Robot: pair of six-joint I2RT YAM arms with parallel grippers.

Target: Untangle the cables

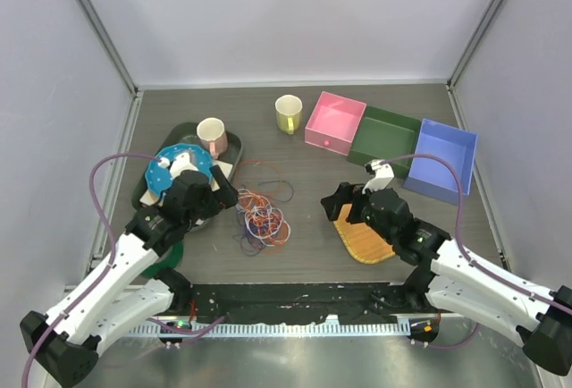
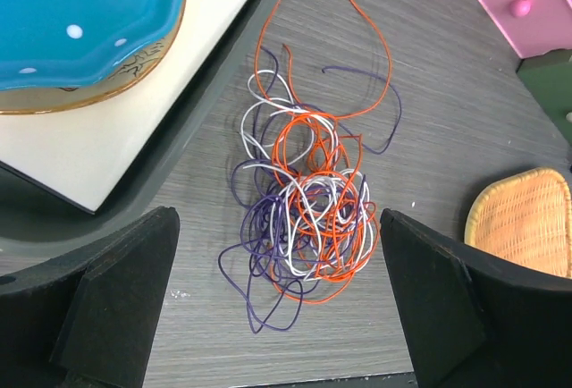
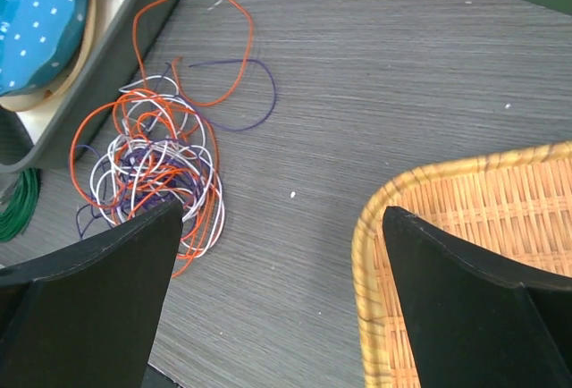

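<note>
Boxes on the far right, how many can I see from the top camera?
3. They stand in a row, side by side: the pink box on the left, the green box in the middle, the blue box on the right. None appears hidden.

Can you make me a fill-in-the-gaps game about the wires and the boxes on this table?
1. The tangled cables are purple, white and ___.
2. The left gripper and the right gripper are both ___.
3. The box between the pink box and the blue box is ___.
4. The woven tray lies nearest the gripper on the ___.

Missing words: orange; open; green; right.
</note>
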